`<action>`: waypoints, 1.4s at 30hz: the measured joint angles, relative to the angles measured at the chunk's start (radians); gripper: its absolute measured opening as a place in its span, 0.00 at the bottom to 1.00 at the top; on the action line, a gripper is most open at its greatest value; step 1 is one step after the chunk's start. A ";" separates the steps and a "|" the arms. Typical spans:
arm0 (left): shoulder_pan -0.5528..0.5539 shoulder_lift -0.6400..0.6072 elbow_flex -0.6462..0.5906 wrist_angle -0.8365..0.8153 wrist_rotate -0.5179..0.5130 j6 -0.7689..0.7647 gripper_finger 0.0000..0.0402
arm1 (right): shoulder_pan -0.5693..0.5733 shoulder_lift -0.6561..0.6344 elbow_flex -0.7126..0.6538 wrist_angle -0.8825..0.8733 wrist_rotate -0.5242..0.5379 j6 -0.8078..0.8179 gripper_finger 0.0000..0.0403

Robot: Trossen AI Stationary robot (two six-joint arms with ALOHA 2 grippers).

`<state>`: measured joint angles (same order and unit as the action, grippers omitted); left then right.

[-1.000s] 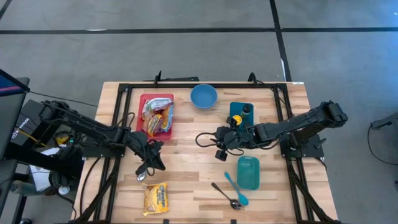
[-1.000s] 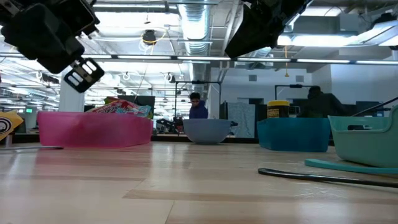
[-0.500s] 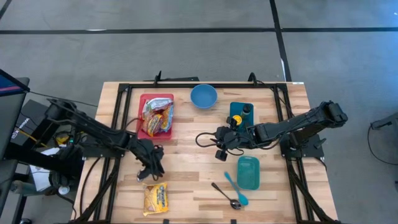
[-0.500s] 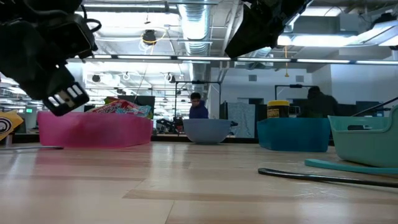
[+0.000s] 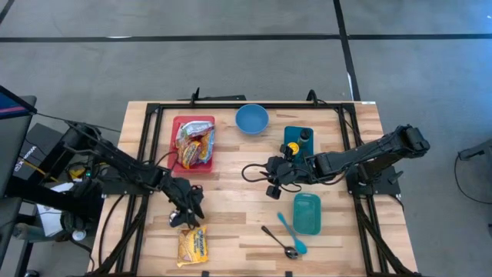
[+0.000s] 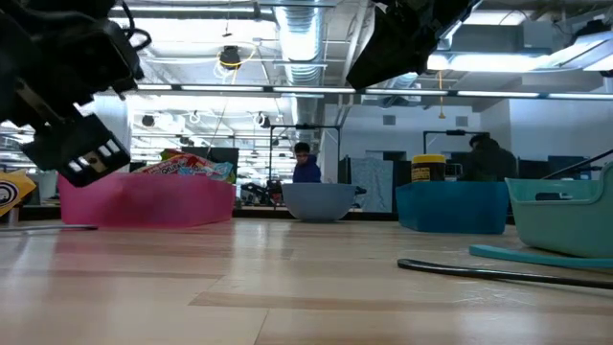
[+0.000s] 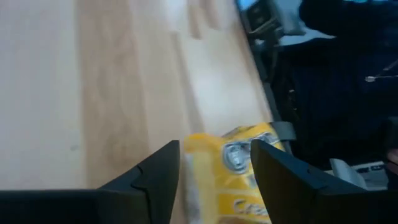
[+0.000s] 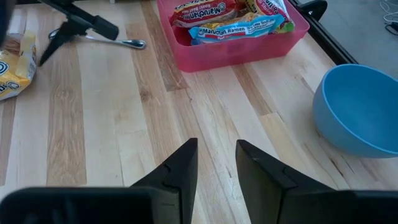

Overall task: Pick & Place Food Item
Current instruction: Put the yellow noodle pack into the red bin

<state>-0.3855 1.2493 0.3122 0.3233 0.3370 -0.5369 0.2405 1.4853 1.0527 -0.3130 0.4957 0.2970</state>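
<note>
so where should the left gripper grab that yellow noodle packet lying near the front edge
Come straight down on the flat yellow noodle packet and pinch across its near short end, the crimped edge closest to the left gripper. It lies flat on the wooden table, so only an edge gives purchase, and the open jaws are still above and just short of that end.

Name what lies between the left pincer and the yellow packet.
Nothing. In the high view the left pincer hangs just short of the yellow packet's near end; the left wrist view shows the packet beyond its open fingers, bare table around.
</note>
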 joint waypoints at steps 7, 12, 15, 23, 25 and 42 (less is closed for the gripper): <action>-0.029 0.056 0.000 0.045 -0.050 0.000 0.49 | 0.000 0.000 0.000 0.001 0.000 0.000 0.26; -0.029 0.110 0.000 0.106 -0.053 -0.001 0.49 | 0.000 0.000 0.000 0.002 0.000 0.000 0.26; -0.029 0.143 0.000 0.153 -0.052 -0.001 0.49 | 0.000 0.000 0.000 0.001 0.000 0.000 0.26; -0.056 0.196 0.000 0.170 -0.045 -0.037 0.49 | 0.000 0.000 0.000 0.001 0.000 0.000 0.26; -0.062 0.199 0.000 0.194 -0.045 -0.038 0.49 | 0.000 0.000 0.000 0.001 0.000 0.000 0.26; -0.098 0.199 0.000 0.216 -0.049 -0.038 0.39 | 0.000 0.000 0.000 0.001 0.000 0.003 0.26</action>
<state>-0.4835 1.4483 0.3126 0.5392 0.2884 -0.5751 0.2405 1.4853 1.0523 -0.3119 0.4957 0.3000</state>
